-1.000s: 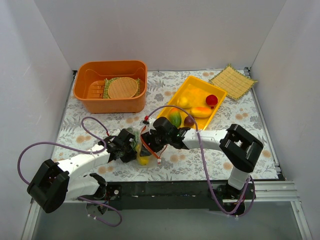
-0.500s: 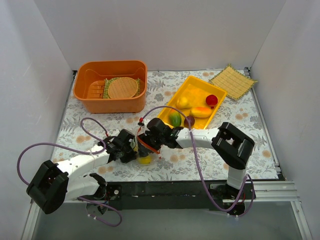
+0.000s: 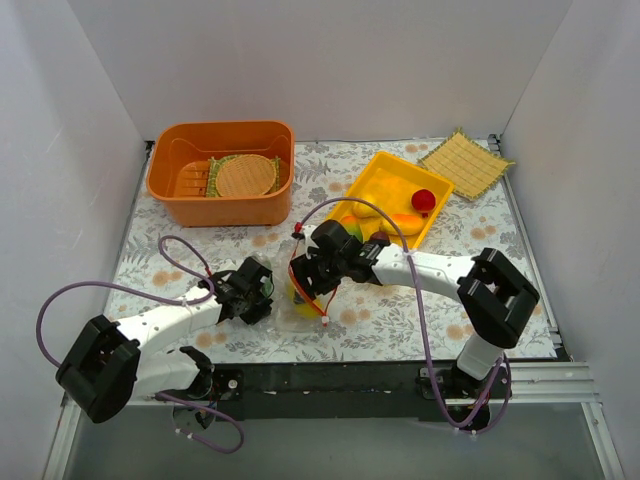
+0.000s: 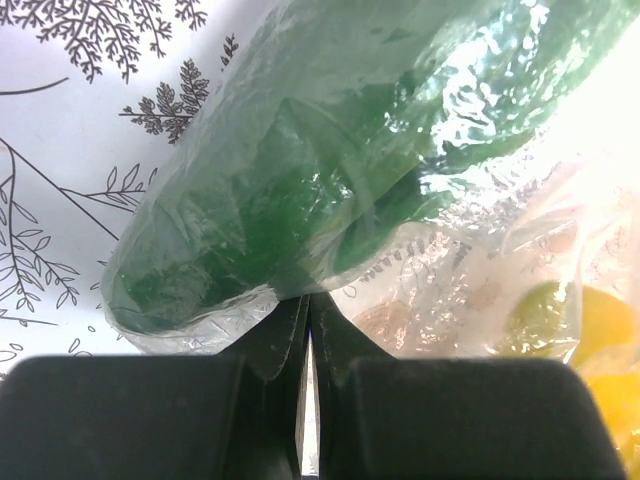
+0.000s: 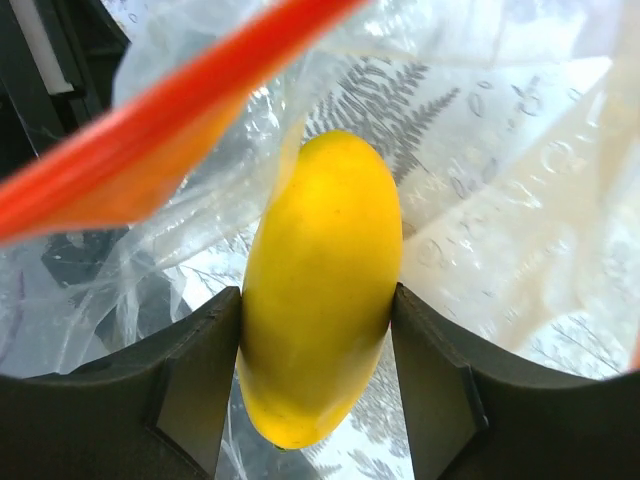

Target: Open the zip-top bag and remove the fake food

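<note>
Right wrist view: clamps one yellow fake food (image 5: 320,285) in right gripper (image 5: 318,370), at zip-top bag (image 5: 500,200) mouth. Pinches bag film tight with left gripper (image 4: 308,325), beside green piece (image 4: 300,180), on table (image 3: 400,330) middle.

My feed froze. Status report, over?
Left gripper shut on zip-top bag. Right gripper shut on yellow fruit. Green piece inside bag. No obstruction seen.

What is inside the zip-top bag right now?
A green piece lies inside the zip-top bag, whose plastic the left gripper pinches. The right gripper holds a yellow piece at its mouth. Crinkled plastic hides whether anything else is inside.
</note>
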Controlling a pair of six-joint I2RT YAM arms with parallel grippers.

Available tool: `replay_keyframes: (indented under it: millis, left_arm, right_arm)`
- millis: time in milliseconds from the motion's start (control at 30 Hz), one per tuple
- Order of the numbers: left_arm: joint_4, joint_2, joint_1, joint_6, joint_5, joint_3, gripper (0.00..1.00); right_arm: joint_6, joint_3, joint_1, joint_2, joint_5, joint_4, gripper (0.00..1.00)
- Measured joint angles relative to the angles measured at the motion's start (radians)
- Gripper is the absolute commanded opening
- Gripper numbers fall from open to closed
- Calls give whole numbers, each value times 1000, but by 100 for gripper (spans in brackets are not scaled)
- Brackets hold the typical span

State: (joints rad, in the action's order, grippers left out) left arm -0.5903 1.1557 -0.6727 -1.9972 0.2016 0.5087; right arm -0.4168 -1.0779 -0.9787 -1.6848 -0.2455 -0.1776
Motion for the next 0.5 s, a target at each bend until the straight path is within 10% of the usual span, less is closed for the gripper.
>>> replay_keyframes:
  millis: [500]
  left_arm:
    - [4, 30, 0, -9, 13, 16, 0]
  right_arm:
    - [104, -46, 56, 184, 81, -278, 16]
